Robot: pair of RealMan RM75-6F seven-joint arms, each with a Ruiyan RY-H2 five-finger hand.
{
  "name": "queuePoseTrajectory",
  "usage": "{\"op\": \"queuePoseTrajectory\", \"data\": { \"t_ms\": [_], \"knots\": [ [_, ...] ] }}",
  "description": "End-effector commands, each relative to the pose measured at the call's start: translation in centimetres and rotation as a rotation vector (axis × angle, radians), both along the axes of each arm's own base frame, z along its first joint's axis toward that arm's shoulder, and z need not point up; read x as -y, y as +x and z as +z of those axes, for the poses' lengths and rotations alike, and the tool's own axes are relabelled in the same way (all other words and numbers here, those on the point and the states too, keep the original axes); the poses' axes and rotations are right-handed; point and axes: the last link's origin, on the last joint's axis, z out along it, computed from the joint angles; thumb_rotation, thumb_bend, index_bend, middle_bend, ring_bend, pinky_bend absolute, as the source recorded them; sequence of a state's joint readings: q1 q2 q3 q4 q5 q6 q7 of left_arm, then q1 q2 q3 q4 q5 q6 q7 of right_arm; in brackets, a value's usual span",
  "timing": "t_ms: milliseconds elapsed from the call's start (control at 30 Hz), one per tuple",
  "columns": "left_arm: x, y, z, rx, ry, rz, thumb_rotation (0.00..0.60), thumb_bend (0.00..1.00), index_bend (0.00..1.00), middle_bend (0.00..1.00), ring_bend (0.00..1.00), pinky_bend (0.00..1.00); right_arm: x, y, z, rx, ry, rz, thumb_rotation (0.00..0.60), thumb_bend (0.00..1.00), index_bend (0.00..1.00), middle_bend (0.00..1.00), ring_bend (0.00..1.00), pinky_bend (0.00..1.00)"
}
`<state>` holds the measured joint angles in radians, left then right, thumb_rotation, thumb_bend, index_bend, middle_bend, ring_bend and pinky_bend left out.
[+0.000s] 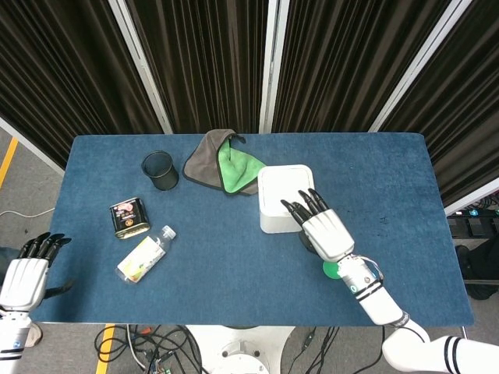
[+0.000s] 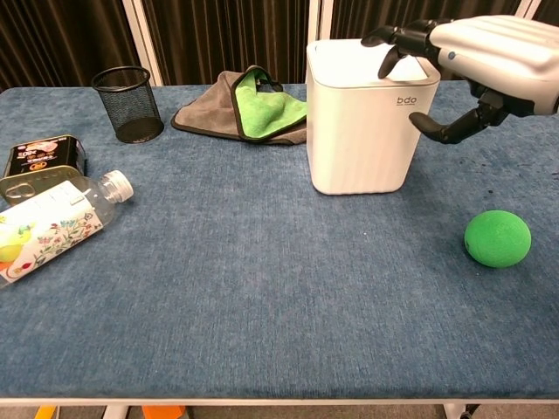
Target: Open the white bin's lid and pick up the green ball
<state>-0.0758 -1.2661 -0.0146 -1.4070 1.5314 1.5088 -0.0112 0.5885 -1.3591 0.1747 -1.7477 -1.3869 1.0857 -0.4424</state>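
Observation:
The white bin (image 1: 274, 212) (image 2: 360, 140) stands upright mid-table with its lid (image 2: 354, 63) closed. My right hand (image 1: 322, 229) (image 2: 485, 59) hovers over the bin's right side, fingers spread and curved down toward the lid, thumb beside the bin's right wall; it holds nothing. The green ball (image 2: 497, 238) (image 1: 334, 271) lies on the blue table to the right of the bin, partly hidden under my right forearm in the head view. My left hand (image 1: 28, 273) hangs off the table's left front corner, fingers apart and empty.
A grey and green cloth (image 1: 221, 162) lies to the left of the bin. A black mesh cup (image 1: 160, 170), a tin can (image 1: 129, 217) and a lying plastic bottle (image 1: 146, 253) occupy the table's left half.

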Motion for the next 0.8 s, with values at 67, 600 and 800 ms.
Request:
{"op": "queuePoseTrajectory", "data": {
  "t_ms": [67, 600, 800],
  "knots": [
    [0.0, 0.1, 0.1, 0.002, 0.005, -0.002, 0.6, 0.05, 0.23, 0.18, 0.1, 0.17, 0.1, 0.8, 2.0, 0.055, -0.112, 0.06, 0.6, 0.41, 0.0, 0.17, 0.0, 0.0],
    [-0.1, 0.9, -0.3, 0.037, -0.007, -0.032, 0.6, 0.06, 0.24, 0.18, 0.1, 0.17, -9.3, -6.8, 5.1, -0.086, -0.059, -0.037, 0.6, 0.29, 0.0, 0.05, 0.0, 0.0],
    [0.1, 0.7, -0.6, 0.044, -0.019, -0.022, 0.6, 0.06, 0.24, 0.18, 0.1, 0.17, -10.5, -9.6, 3.3, -0.144, 0.072, -0.161, 0.6, 0.29, 0.0, 0.03, 0.0, 0.0]
  ]
}}
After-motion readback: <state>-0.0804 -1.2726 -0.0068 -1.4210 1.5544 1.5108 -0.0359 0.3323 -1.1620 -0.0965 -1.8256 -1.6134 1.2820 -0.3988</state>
